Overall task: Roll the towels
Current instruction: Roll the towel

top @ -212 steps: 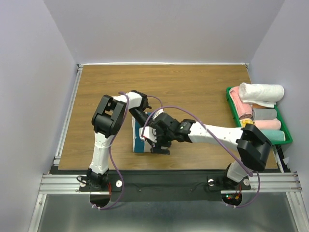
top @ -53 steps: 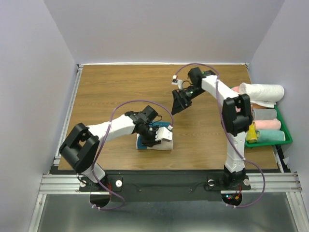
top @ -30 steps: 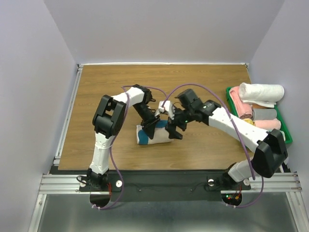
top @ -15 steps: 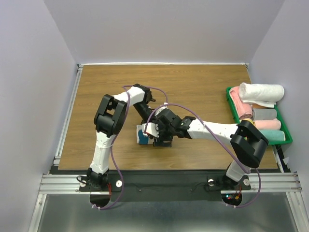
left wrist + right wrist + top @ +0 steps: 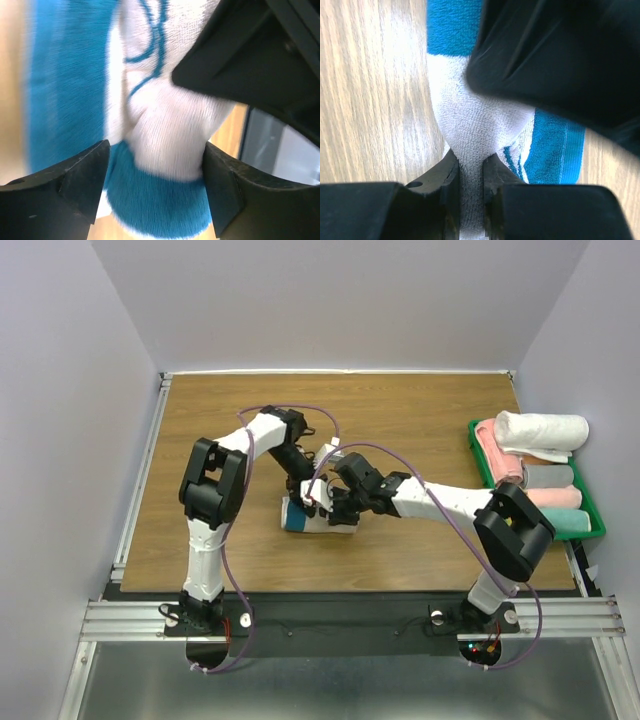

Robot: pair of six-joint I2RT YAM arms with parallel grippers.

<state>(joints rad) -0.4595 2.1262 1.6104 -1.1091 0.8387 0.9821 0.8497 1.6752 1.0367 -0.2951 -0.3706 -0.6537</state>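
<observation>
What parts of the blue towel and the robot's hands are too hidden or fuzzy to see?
Top view: left hand and right hand cover most of the towel, so its picture is hidden.
Left wrist view: the towel is blurred, and a dark shape blocks the top right.
Right wrist view: a fuzzy dark shape hides the towel's upper part.

No lettering, label, brand or number can be read anywhere. On the towel [image 5: 165, 135], between the fingers of the left tool [image 5: 155, 180], teal printed lines curve across cream terry, too blurred and cropped to make out as letters.
</observation>
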